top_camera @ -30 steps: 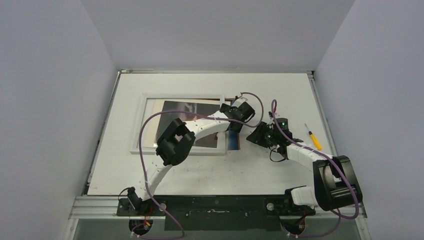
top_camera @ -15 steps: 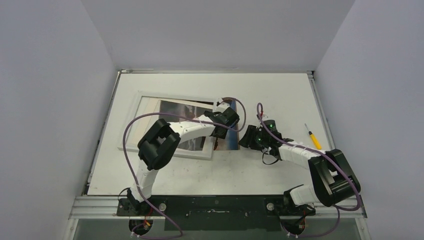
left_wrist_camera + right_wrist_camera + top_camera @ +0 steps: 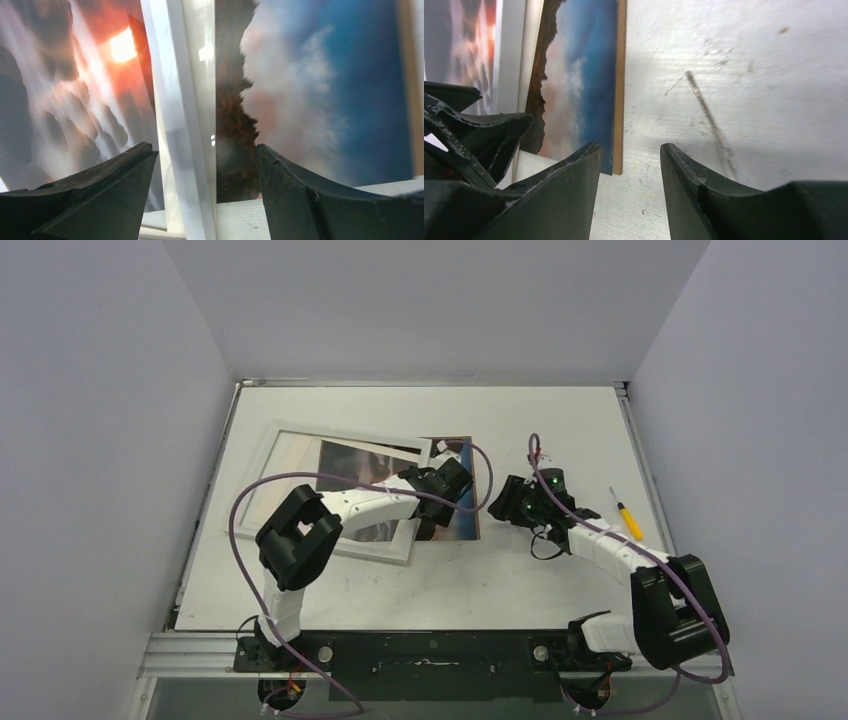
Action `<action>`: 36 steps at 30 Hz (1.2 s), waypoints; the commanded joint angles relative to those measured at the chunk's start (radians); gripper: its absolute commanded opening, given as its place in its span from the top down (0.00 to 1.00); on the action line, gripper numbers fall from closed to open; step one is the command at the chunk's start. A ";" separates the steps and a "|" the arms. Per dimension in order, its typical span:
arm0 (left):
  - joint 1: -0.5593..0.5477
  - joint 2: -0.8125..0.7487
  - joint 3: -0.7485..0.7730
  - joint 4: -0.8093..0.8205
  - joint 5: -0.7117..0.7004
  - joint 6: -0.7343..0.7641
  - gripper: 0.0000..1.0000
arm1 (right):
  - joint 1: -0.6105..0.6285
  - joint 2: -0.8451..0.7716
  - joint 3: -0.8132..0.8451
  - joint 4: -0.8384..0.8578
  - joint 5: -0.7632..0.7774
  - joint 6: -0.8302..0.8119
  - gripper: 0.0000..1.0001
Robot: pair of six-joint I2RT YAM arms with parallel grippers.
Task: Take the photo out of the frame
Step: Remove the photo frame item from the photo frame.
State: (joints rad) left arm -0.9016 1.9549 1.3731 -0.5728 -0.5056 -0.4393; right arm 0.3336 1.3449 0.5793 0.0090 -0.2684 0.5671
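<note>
Left wrist view: my left pincer stands with its jaws apart, one finger on each side of the 3 o'clock bar of the large, white-bordered rectangular picture frame. It is clamped on nothing, and I cannot tell whether either finger presses the bar. I judge the straddle is there so a sideways sweep carries the frame while the print stays put.

The thin rectangular photo lies flat on the white counter. Part of it is under the frame's glass, where a separate picture shows grey clouds and an orange-red glow. The rest sticks out past the bar toward 3 o'clock, with blue sky and white cloud laid bare. A narrow brown strip runs along its 3 o'clock edge; I cannot tell if that is a board beneath.

My right pincer hovers just beyond that edge, jaws apart with only bare counter between them. I take it as placed to pin or lift the freed edge.

A second ago the frame lay square, with only a narrow strip of the photo peeping out at 3 o'clock. It has since slid toward 9 o'clock and turned clockwise, baring a wider strip. My right pincer came in toward the photo, then backed off toward 3 o'clock.
</note>
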 commanded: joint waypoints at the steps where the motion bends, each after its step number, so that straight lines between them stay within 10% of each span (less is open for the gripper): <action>1: 0.034 -0.013 0.168 0.085 0.053 0.047 0.27 | -0.059 -0.115 -0.021 0.012 0.034 -0.010 0.53; 17: 0.105 0.422 0.698 -0.021 0.267 0.074 0.26 | -0.093 -0.141 -0.017 0.023 -0.013 -0.009 0.52; 27: 0.089 0.457 0.667 -0.135 0.270 0.046 0.26 | -0.106 -0.209 -0.046 0.018 -0.011 0.002 0.49; 36: 0.079 0.491 0.656 -0.231 0.159 0.060 0.54 | -0.105 -0.200 -0.056 0.022 -0.034 0.007 0.48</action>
State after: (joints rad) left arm -0.8215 2.4134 2.0514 -0.6895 -0.2848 -0.3992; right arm 0.2344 1.1584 0.5312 -0.0025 -0.2840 0.5659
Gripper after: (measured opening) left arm 0.492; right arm 0.518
